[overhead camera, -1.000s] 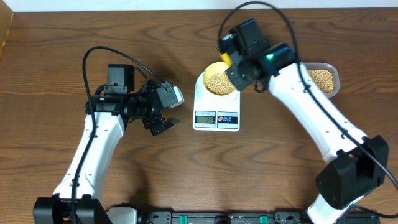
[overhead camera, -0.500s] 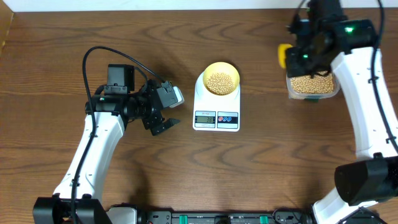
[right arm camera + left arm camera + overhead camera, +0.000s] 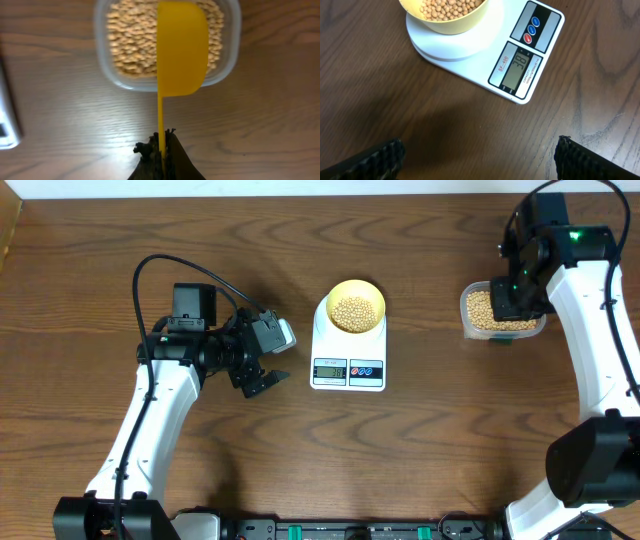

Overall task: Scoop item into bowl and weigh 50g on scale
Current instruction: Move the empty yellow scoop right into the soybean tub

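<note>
Beans [image 3: 356, 311] sit in bowl [image 3: 356, 283] on scale [image 3: 348, 370] and in tub [image 3: 465, 308]; right gripper [image 3: 161, 150] clamps scoop [image 3: 182, 50], left gripper [image 3: 480, 160] gapes wide.

The table [image 3: 100, 260] was dark brown with wavy wood grain. The scale [image 3: 322, 345] was white, its display [image 3: 519, 70] grey, with two blue buttons [image 3: 535, 21] and a red button [image 3: 528, 37] on black. The bowl [image 3: 355, 283] was pale yellow, the beans [image 3: 356, 312] tan. At the scale's three o'clock, the tub [image 3: 466, 305] was clear, the scoop [image 3: 182, 47] bright yellow.

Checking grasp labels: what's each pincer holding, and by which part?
Right pincer is shut on the yellow scoop, gripping its thin handle's end. Left pincer is open, holding nothing.
</note>
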Robot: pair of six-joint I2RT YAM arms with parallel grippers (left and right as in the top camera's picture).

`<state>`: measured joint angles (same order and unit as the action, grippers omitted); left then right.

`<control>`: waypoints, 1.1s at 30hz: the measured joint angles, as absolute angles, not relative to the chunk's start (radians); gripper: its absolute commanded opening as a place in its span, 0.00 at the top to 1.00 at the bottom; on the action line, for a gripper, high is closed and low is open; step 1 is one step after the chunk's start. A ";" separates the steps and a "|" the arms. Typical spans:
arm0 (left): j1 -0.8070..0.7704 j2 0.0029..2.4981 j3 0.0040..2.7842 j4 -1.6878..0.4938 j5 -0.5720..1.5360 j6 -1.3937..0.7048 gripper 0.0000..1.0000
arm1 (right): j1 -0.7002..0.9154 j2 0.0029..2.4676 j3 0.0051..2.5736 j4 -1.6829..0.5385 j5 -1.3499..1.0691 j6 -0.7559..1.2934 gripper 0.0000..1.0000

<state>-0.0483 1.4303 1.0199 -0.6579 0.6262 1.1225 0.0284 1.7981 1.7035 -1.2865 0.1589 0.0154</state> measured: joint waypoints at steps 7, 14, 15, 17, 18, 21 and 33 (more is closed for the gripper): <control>-0.048 1.431 1.020 -0.658 0.626 1.122 0.02 | 0.017 1.798 1.602 -1.204 0.215 0.015 0.99; -0.048 1.430 1.020 -0.658 0.626 1.122 0.02 | 0.017 1.800 1.504 -1.093 0.244 0.015 0.99; -0.048 1.430 1.020 -0.658 0.626 1.122 0.03 | 0.017 1.800 1.496 -1.076 0.244 0.016 0.99; -0.048 1.431 1.020 -0.658 0.626 1.122 0.02 | 0.017 1.800 1.482 -1.042 0.242 0.016 0.99; -0.048 1.430 1.020 -0.658 0.626 1.122 0.02 | 0.017 1.800 1.475 -1.029 0.238 0.016 0.99; -0.048 1.430 1.020 -0.658 0.626 1.122 0.02 | 0.017 1.800 1.457 -1.004 0.231 0.022 0.99; -0.048 1.430 1.020 -0.658 0.626 1.122 0.02 | 0.017 1.826 1.404 -0.952 0.142 0.069 0.99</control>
